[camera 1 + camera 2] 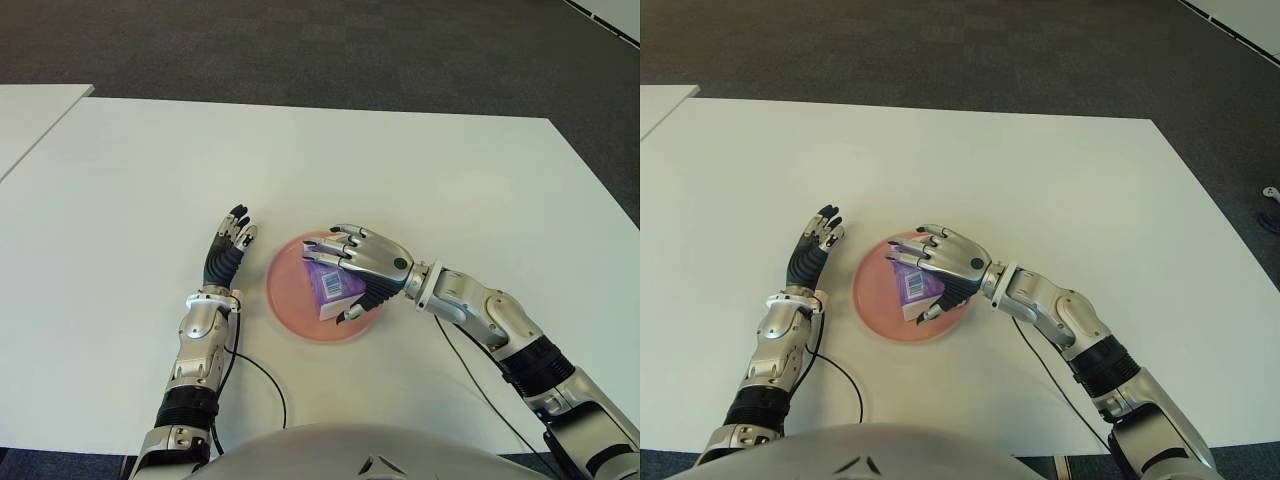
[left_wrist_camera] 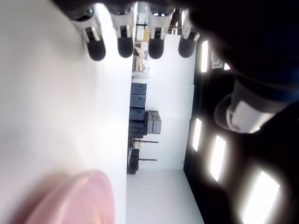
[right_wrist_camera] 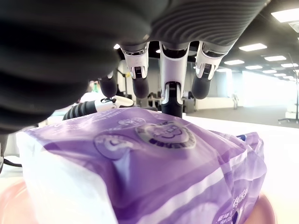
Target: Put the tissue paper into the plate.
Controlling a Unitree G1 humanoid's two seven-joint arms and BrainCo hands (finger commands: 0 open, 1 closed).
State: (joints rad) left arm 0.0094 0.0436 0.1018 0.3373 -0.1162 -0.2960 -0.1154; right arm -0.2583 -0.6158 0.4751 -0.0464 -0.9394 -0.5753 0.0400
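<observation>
Tissue pack (image 1: 334, 287) at plate (image 1: 287, 300), contact unclear, seemingly under right hand (image 1: 362, 262).

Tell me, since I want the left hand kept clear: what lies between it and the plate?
Only bare white table separates the idle left hand from the pink plate, as the left eye view shows. The right hand is over the tissue pack at the plate; contact is unclear.

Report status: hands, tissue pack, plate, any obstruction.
Right robot hand over the pink plate, fingers at the purple tissue pack. Pack within the plate's outline; contact with hand or plate unclear. Left robot hand open, left of plate. Nothing in the way.
</observation>
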